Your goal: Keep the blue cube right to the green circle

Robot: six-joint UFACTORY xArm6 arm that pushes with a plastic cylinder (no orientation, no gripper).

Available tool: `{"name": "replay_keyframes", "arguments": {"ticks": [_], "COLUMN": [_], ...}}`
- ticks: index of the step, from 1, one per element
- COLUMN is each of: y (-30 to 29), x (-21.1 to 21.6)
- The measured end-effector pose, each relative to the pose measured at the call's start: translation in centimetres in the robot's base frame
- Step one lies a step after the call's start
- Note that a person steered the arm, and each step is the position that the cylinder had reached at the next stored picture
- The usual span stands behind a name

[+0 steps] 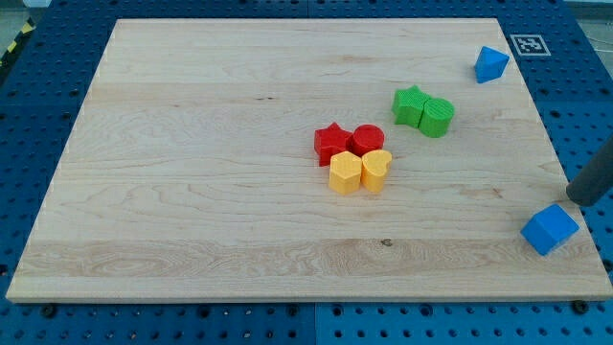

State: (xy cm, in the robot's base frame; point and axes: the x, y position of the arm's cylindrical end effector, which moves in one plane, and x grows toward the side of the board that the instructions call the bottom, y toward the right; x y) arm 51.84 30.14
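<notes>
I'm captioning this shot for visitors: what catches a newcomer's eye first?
A tight cluster mid-board: red star, red circle, two yellow blocks. Up-right sit the green star and green circle. My tip hovers beside the blue cube at the view's lower right.

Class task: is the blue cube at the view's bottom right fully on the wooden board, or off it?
On: the blue cube rests within the board's edge.

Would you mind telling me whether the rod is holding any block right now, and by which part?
Nothing is held; a rod cannot grip. My tip stands just beside the blue cube near the wooden board's right edge; contact cannot be told.
</notes>
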Motion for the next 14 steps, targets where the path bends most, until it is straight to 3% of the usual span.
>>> {"name": "replay_keyframes", "arguments": {"ticks": [2,5,8,9,11,13,14], "y": [0.9,3.7,-2.7,-1.1,-4.0,-4.0,-4.1], "x": [1.2,9.7,9.7,7.3,7.3,2.8,2.8]}}
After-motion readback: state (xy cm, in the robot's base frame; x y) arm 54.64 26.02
